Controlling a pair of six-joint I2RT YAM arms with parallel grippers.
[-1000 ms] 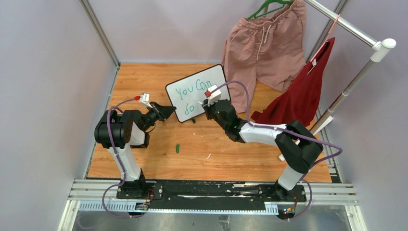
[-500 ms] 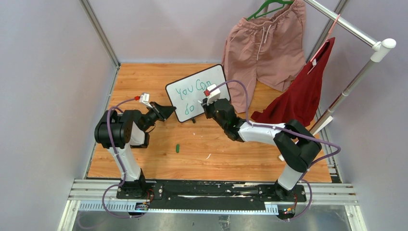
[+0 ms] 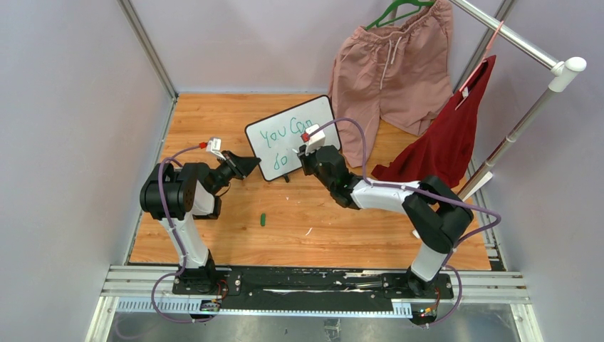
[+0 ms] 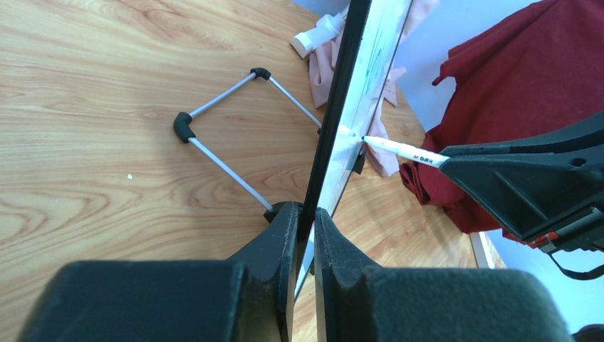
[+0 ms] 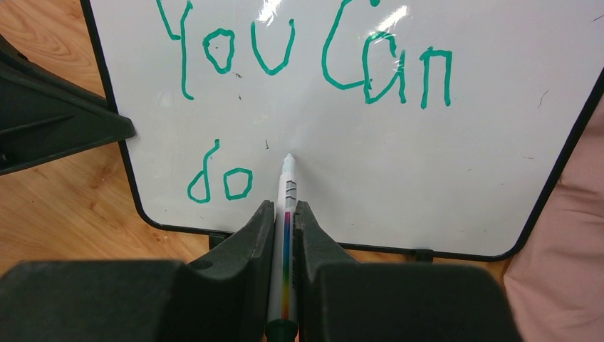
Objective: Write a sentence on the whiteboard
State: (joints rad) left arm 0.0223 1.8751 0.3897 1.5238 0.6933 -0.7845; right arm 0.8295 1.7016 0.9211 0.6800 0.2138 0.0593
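The right gripper (image 5: 285, 210), clamped on the pen (image 5: 288, 187), has edged toward 9 o'clock; its tip meets the whiteboard (image 5: 441, 171) just at 3 o'clock of "do" (image 5: 221, 183). The left gripper (image 4: 306, 214) pinches the board's 9 o'clock edge at the counter's (image 3: 214, 114) 12 o'clock. "This" looks next.

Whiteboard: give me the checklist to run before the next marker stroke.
1. Left gripper clamped on the whiteboard edge: ok.
2. Right gripper shut on the marker: ok.
3. Marker tip on the writing surface: ok; the left wrist view shows it touching.
4. Bare space right of "do" for the next word: ok.
5. Sentence complete: not ok; only "You Can do" is written.
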